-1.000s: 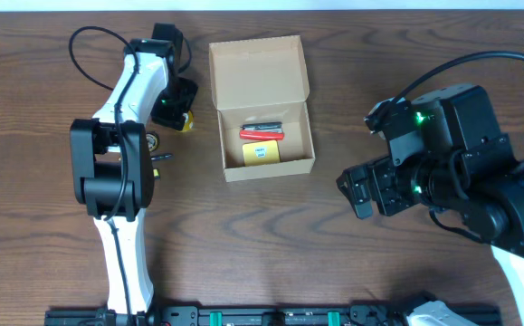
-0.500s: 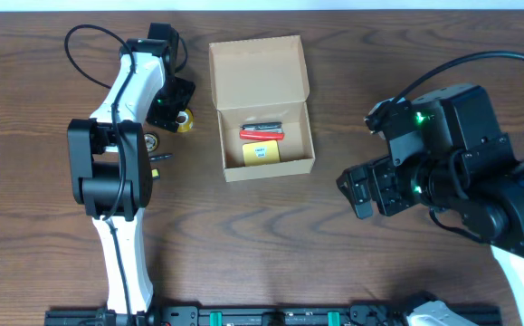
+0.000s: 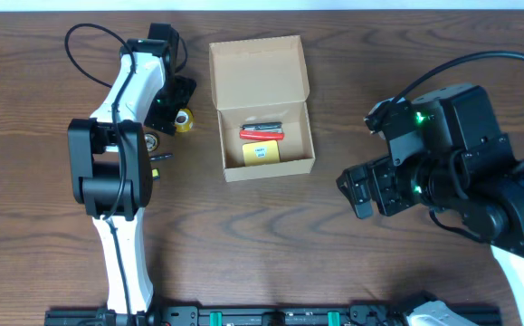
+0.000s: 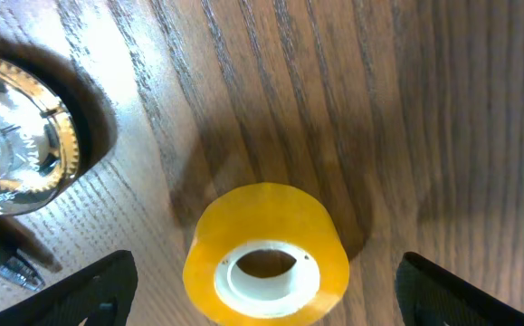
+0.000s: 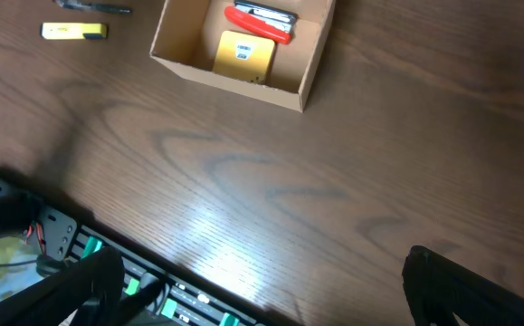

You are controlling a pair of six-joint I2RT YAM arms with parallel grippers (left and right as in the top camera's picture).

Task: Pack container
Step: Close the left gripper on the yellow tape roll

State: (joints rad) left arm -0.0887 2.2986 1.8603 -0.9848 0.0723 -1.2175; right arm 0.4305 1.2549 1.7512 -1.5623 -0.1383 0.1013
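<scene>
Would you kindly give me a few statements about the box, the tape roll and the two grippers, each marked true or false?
1. The container has its lid open. True.
2. The yellow tape roll lies inside the container. False: it stands on the table, left of the container.
3. The left gripper is clamped shut on the tape roll. False: its jaws stand wide on either side of the roll, touching nothing.
4. A red item and a yellow pad lie in the container. True.
5. The right gripper is open and holds nothing. True.
</scene>
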